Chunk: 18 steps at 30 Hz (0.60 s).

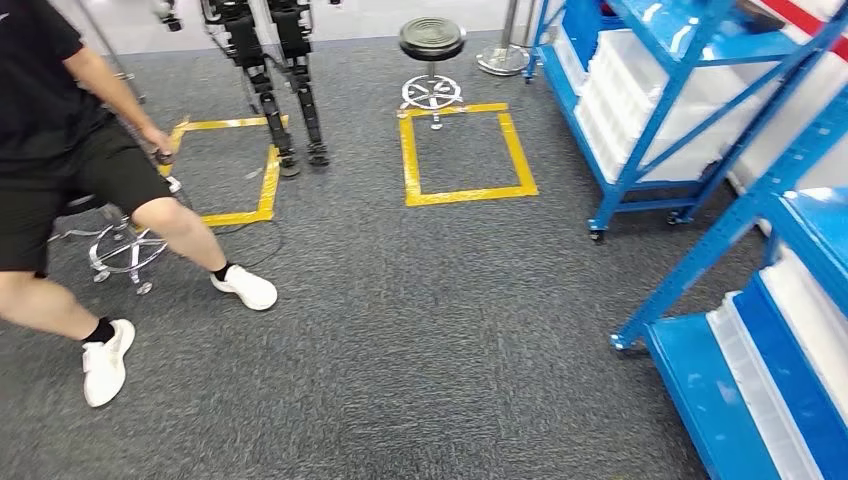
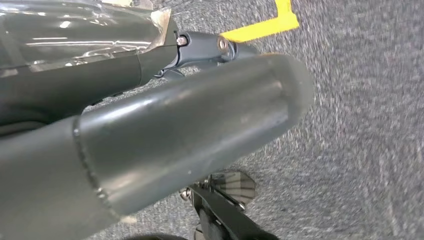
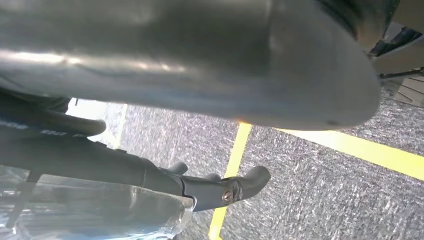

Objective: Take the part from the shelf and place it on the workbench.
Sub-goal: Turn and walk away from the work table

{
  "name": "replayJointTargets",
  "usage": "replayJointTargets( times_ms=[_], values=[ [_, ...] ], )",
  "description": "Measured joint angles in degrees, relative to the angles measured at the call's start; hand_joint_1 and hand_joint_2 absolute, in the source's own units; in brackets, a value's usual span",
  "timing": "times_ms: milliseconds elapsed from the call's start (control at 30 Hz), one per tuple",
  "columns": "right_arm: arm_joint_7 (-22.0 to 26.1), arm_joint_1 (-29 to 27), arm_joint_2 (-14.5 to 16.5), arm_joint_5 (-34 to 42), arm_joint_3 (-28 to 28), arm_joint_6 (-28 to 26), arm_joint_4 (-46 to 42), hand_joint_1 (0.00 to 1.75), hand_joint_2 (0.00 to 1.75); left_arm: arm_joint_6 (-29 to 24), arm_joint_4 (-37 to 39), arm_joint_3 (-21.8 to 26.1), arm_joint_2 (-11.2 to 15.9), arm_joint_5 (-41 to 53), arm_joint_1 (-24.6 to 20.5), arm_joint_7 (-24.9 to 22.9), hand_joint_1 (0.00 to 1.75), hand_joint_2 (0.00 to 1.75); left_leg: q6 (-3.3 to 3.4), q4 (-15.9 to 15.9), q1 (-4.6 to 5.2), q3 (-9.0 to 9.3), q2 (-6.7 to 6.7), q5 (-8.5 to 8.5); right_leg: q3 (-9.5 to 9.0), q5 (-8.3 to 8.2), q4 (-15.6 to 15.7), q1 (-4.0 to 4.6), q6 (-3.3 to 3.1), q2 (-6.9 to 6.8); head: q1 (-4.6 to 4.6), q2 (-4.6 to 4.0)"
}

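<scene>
Head view: seated person [image 1: 60, 150] left, blue shelf [image 1: 680, 110] right.

Robot test lab: blue shelving [image 1: 690, 120], yellow floor tape [image 1: 465, 150] (marked squares), second humanoid's legs [image 1: 285, 90].

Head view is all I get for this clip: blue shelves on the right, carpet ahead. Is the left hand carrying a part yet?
Observer: No. The left wrist view shows the left hand holding nothing, its dark fingers stretched out over grey carpet.
Operator: And the right one?
Observer: The right hand holds nothing either; its fingers lie extended.
Operator: What is under it?
Observer: A yellow tape line on the carpet, seen from the right wrist.
</scene>
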State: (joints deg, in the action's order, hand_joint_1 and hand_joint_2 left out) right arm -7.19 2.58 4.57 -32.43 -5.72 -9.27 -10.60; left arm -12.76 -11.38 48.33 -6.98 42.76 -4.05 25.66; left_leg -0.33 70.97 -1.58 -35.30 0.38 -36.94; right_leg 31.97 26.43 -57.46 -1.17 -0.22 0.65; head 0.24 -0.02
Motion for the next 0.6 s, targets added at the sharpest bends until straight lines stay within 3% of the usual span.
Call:
replayJointTargets(
  times_ms=[33, 67, 133, 200, 267, 333, 367, 433, 467, 533, 567, 600],
  values=[
    [0.01, -0.02, 0.03, -0.03, 0.00, 0.00, 0.00, 0.00, 0.00, -0.02, 0.02, 0.00, -0.01, 0.00, 0.12, -0.04, 0.00, 0.00, 0.01, 2.70, 0.00, -1.45, -0.33, -0.70, -0.01, 0.00, -0.02, 0.17, -0.07, 0.79, 0.00, 0.00],
    [0.02, -0.06, 0.04, -0.04, 0.00, 0.00, 0.00, 0.00, 0.00, -0.06, 0.02, 0.00, 0.00, 0.01, 0.19, -0.09, 0.00, 0.00, 0.04, 3.61, -0.02, -2.13, -0.49, -0.28, -0.06, 0.01, -0.07, 0.29, -0.07, 1.61, 0.00, 0.00],
    [0.02, -0.09, 0.04, -0.04, 0.00, 0.00, 0.00, 0.00, 0.00, -0.16, 0.03, 0.01, 0.01, 0.09, 0.19, -0.16, 0.00, 0.00, 0.15, -1.24, -0.18, -0.33, -1.06, 3.59, -0.21, 0.03, -0.25, 0.33, -0.04, 3.21, 0.00, 0.00],
    [-0.01, 0.02, 0.06, -0.03, 0.00, 0.00, 0.00, 0.00, 0.00, -0.29, 0.04, 0.01, 0.00, 0.27, 0.17, -0.29, 0.00, 0.00, 0.25, -8.43, -0.45, 2.62, -3.36, 7.07, -0.01, 0.13, -0.65, 0.54, 0.18, 4.74, 0.01, 0.01],
    [-0.13, 0.09, 0.09, -0.03, 0.00, 0.00, 0.00, 0.00, 0.00, -0.36, 0.05, 0.00, 0.00, 0.46, 0.13, -0.48, 0.00, 0.00, 0.53, -11.33, -0.32, 3.70, -4.59, 7.88, 0.61, 0.11, -0.84, 0.74, 0.76, 5.86, 0.06, 0.01],
    [-0.29, -0.07, 0.08, -0.03, 0.00, 0.00, 0.01, 0.00, 0.00, -0.40, 0.06, 0.01, -0.04, 0.59, 0.02, -0.64, 0.00, 0.00, 1.36, -11.67, 0.02, 3.78, -3.33, 8.14, 1.24, -0.09, -0.72, 0.64, 1.55, 6.60, 0.09, 0.01],
    [-0.35, -0.18, 0.07, -0.03, -0.01, 0.00, 0.01, 0.00, 0.00, -0.44, 0.05, 0.01, -0.08, 0.65, -0.04, -0.70, 0.00, 0.00, 1.89, -11.99, 0.09, 3.90, -2.69, 8.38, 1.64, 0.09, -1.13, 0.62, 1.79, 5.97, 0.09, 0.01],
    [-0.42, -0.18, 0.07, -0.05, 0.00, 0.00, 0.02, 0.00, 0.00, -0.55, 0.04, 0.02, -0.13, 0.75, -0.05, -0.87, 0.00, 0.00, 2.83, -12.59, 0.06, 4.03, -1.14, 8.87, 3.65, 2.18, -5.09, 0.64, 1.63, 3.12, 0.33, 0.00],
    [-0.43, -0.10, 0.09, -0.07, 0.00, 0.00, 0.02, 0.00, 0.00, -0.61, 0.04, 0.02, -0.10, 0.78, 0.01, -0.95, 0.00, 0.00, 3.02, -12.68, 0.23, 4.02, -0.34, 8.92, 5.46, 3.87, -8.64, 0.56, 1.39, 1.55, 0.42, 0.00],
    [-0.42, 0.01, 0.13, -0.09, 0.00, -0.01, 0.02, 0.00, 0.00, -0.69, 0.05, 0.02, -0.07, 0.82, 0.10, -1.09, 0.00, 0.00, 3.15, -12.67, 0.47, 3.91, 1.39, 8.90, 8.82, 6.49, -15.44, 0.33, 1.37, 0.31, 0.52, 0.00],
    [-0.42, -0.02, 0.14, -0.09, 0.00, 0.00, 0.03, 0.00, 0.00, -0.71, 0.06, 0.02, -0.06, 0.86, 0.09, -1.10, 0.00, 0.00, 3.13, -12.67, 0.54, 3.88, 2.16, 8.87, 9.29, 6.65, -16.55, 0.19, 1.69, 0.09, 0.51, 0.00],
    [-0.43, -0.08, 0.14, -0.09, 0.00, 0.00, 0.03, 0.00, 0.00, -0.71, 0.06, 0.02, -0.07, 0.91, 0.08, -1.12, 0.00, 0.00, 3.07, -12.66, 0.56, 3.88, 2.83, 8.82, 8.70, 6.08, -15.62, 0.09, 2.14, -0.17, 0.54, 0.00]
  ],
)
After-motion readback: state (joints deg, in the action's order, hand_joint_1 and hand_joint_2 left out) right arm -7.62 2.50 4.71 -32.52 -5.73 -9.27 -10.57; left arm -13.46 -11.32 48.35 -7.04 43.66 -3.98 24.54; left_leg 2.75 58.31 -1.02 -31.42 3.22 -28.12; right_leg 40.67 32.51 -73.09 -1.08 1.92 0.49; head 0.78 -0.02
